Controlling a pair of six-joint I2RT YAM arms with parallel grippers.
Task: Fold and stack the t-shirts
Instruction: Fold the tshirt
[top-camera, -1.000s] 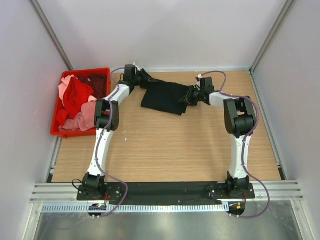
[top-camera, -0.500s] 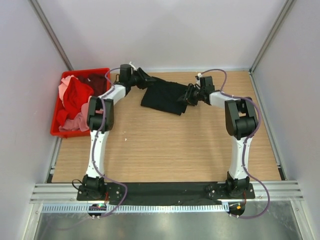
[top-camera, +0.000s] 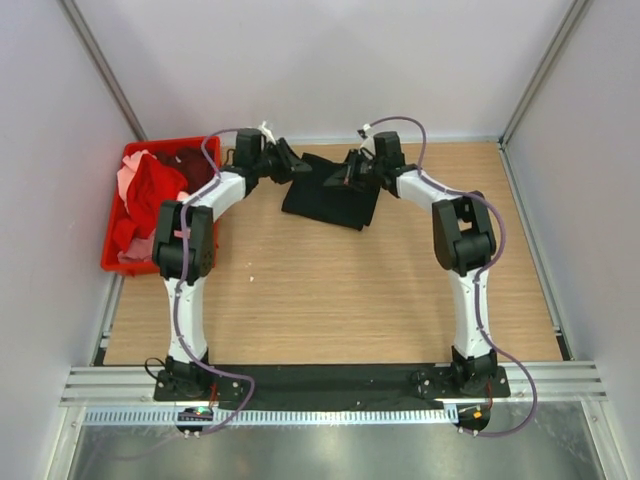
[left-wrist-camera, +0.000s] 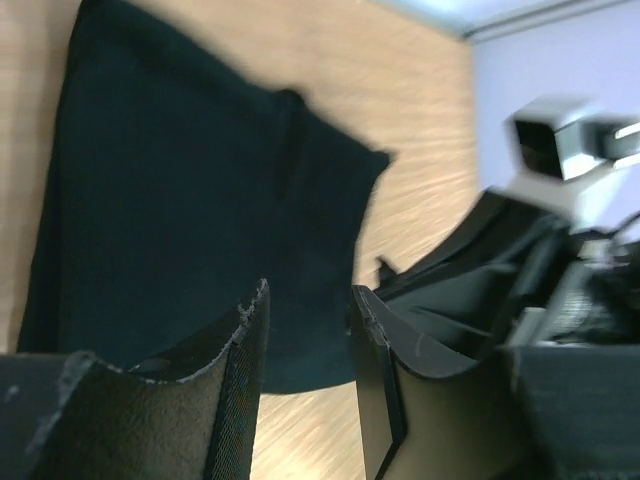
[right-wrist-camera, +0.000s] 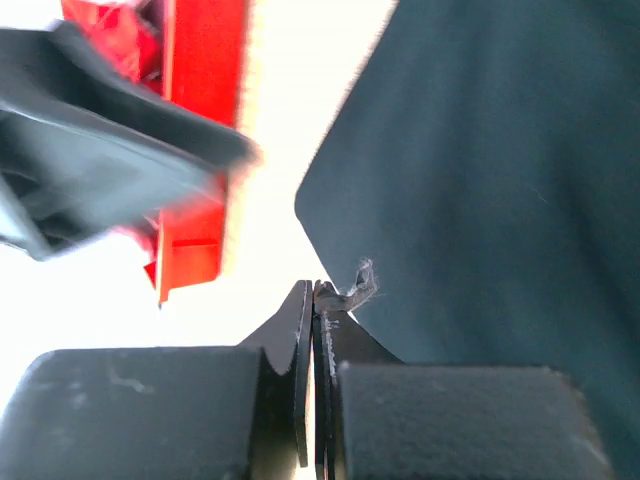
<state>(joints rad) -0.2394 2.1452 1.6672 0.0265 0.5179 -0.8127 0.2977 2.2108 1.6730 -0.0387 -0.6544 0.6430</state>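
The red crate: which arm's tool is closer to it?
Left. The left tool is just right of the red crate, at the black t-shirt's edge; the right tool is farther right, over that t-shirt.

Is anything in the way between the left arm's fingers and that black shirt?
Nothing visible. The left fingers stand apart well above the black shirt, with no object between them and the cloth. The right arm is off to one side, not in that gap.
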